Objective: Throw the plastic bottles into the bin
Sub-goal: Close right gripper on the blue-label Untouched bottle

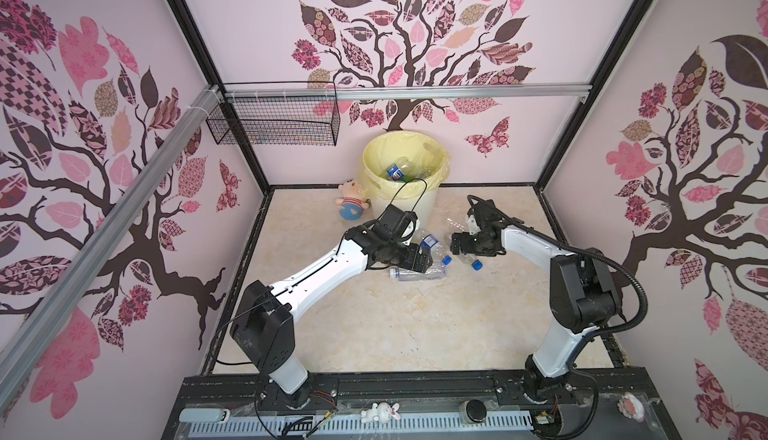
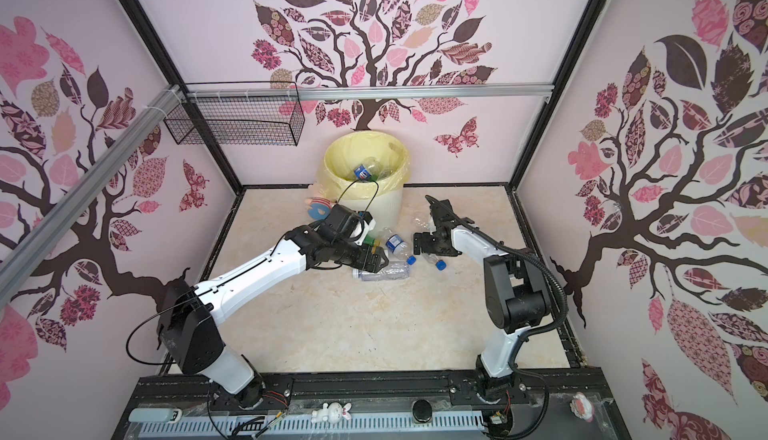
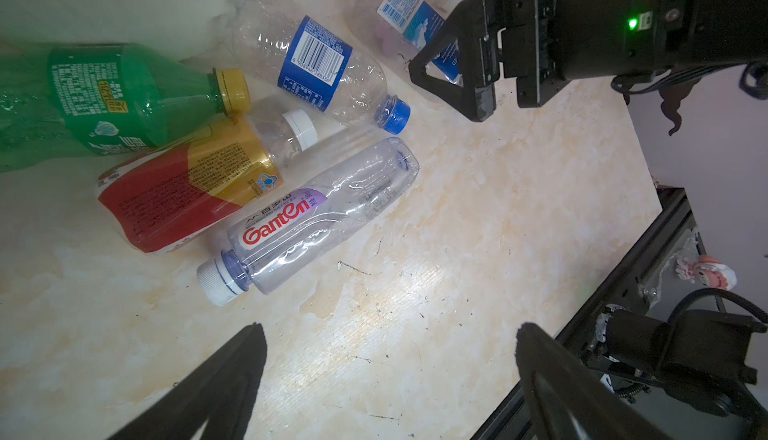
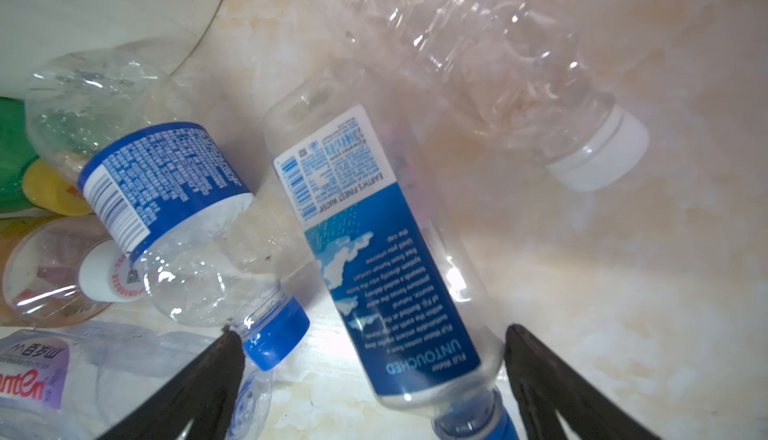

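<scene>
Left hand (image 3: 390,332): jaws spread wide, nothing between them, nothing touched. Hangs over bare desk (image 1: 374,325) just beside the Ganten bottle (image 3: 316,217).

Right hand (image 4: 372,334): also spread wide, no grip. It straddles the neck end of the light-blue-label bottle (image 4: 386,250). One finger (image 4: 540,375) sits right at that bottle's shoulder, the other right at the blue cap of the dark-blue-label bottle (image 4: 166,184); can't tell if either actually touches.

Counts: 2 arms, 2 hands. 6 bottles on the desk, all lying down, bunched in front of the bin (image 1: 430,205) between the two hands: green bottle (image 3: 124,92) with yellow cap, red-and-gold-label bottle (image 3: 187,192), Ganten, dark-blue label, light-blue label, crumpled clear bottle (image 4: 519,63) with white cap. More inside the bin: one blue-label bottle (image 1: 397,171) reads clearly in both top views, plus some clear ones, count not readable. 1 bin, cream with yellow bag liner, standing at the middle of the back wall. 1 doll (image 1: 352,203) lying against the bin on the left arm's side. 1 black wire basket (image 1: 274,121) hung from the rail at back left.

Surface: beige marble-pattern desk, a few small dark scuffs. Room: pale pink walls on three sides with tree-and-leaf decals, black frame posts at the corners, aluminium rail across the back wall. Small white rabbit figure (image 1: 380,412) on the front rail.
</scene>
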Robot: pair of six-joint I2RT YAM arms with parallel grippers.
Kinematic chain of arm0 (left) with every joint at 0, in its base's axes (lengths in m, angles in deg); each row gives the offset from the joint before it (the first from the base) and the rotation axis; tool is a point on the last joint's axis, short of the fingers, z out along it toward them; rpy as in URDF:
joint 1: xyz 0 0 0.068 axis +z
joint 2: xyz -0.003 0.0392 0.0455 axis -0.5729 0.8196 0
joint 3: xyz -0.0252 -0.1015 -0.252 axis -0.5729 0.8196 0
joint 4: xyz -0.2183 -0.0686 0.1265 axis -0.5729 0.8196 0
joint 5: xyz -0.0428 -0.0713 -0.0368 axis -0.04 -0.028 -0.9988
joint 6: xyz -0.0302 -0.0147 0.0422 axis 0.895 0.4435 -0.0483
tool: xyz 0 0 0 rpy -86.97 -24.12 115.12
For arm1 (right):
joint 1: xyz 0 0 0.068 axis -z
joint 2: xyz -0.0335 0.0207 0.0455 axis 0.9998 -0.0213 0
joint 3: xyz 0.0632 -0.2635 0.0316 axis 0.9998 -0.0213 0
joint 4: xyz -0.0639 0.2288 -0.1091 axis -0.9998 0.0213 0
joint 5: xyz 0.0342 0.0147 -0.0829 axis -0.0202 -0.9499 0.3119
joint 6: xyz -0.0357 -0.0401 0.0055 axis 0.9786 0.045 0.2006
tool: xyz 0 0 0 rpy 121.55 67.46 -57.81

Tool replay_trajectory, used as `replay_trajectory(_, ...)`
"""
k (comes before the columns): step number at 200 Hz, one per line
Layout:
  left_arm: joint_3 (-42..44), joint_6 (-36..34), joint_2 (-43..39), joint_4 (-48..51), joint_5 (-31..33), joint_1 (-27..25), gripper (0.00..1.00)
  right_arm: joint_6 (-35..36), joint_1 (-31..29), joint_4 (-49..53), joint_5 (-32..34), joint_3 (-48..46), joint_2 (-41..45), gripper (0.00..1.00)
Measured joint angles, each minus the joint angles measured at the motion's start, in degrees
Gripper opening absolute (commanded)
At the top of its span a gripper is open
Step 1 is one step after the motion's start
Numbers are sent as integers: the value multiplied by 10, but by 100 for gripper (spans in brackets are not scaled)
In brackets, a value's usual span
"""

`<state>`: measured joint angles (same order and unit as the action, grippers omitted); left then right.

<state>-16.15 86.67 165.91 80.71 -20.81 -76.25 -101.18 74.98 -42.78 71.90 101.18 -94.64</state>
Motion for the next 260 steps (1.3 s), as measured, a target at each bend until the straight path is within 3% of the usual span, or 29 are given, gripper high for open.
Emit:
replay_trajectory(80,-8,13,0,0,6,0,97,-7,0,-4,19,-22,0,75)
replay_trajectory(165,-8,12,0,0,90,0,97,1,0,-12,25,-22,-11,74)
replay_trajectory(189,-8,12,0,1,110,0,97,2,0,-14,28,-22,-18,80)
replay_trajectory(214,-8,12,-3,4,129,0,97,5,-2,-16,31,-16,-27,80)
replay_trajectory(260,-14,10,-10,12,148,0,97,11,-13,-18,35,7,-44,63)
